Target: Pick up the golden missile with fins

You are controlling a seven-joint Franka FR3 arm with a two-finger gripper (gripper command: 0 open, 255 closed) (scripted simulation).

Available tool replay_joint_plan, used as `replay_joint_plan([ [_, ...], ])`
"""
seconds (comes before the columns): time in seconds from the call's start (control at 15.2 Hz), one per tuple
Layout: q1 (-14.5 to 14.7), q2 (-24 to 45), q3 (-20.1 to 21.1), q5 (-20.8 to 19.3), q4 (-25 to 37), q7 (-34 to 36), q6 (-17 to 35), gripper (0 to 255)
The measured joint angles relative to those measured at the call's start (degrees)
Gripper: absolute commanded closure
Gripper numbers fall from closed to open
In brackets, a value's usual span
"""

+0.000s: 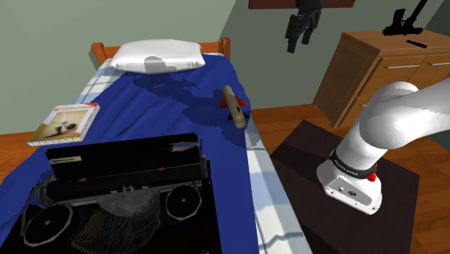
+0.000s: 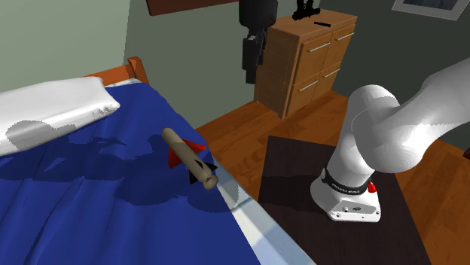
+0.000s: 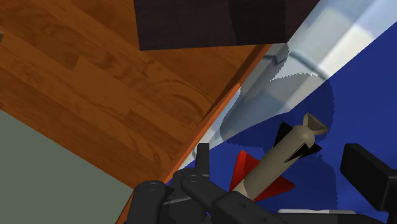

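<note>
Shoulder view: you will find the hand [image 1: 299, 37] at the upper edge, black, its upper part cut off by the frame. The gap between its fingers cannot be judged from here. The missile [image 1: 234, 108], tan-gold with red fins, lies on the blue blanket [image 1: 173, 108] of the bed [image 1: 101, 52], near the side edge facing the stand [image 1: 303, 166] and well apart from the hand. A book [image 1: 65, 123] rests near the bed's far side, and no title can be read on its cover. A black machine [image 1: 115, 195] is cut off by the lower edge. The arm [image 1: 404, 115] runs out of the picture at the right, and the band at its base carries small writing too fine to read. Dark items on the dresser [image 1: 389, 65] cannot be identified. Second exterior view: the hand [image 2: 251, 69] hangs in front of the dresser [image 2: 309, 53], its upper part merging with a dark shape above. The missile [image 2: 188, 158] lies just inside the bed's edge, with red and black fins at mid-body. The pillow [image 2: 53, 113] is cut off at the left. Wrist view: the hand [image 3: 278, 153] has its fingers [image 3: 202, 159] standing apart. The missile [image 3: 270, 167] shows between them, touched by neither, its near end hidden behind the hand's black body. The wooden floor [image 3: 95, 76] lies beyond.
</note>
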Motion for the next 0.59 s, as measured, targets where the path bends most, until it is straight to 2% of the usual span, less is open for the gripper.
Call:
replay_joint_plan([
  [0.2, -0.2, 1.5, 0.7, 0.6, -0.9, 2.0, 2.1, 0],
  [0.59, -1.0, 9.2, 4.1, 3.5, -4.5, 11.4, 12.4, 0],
])
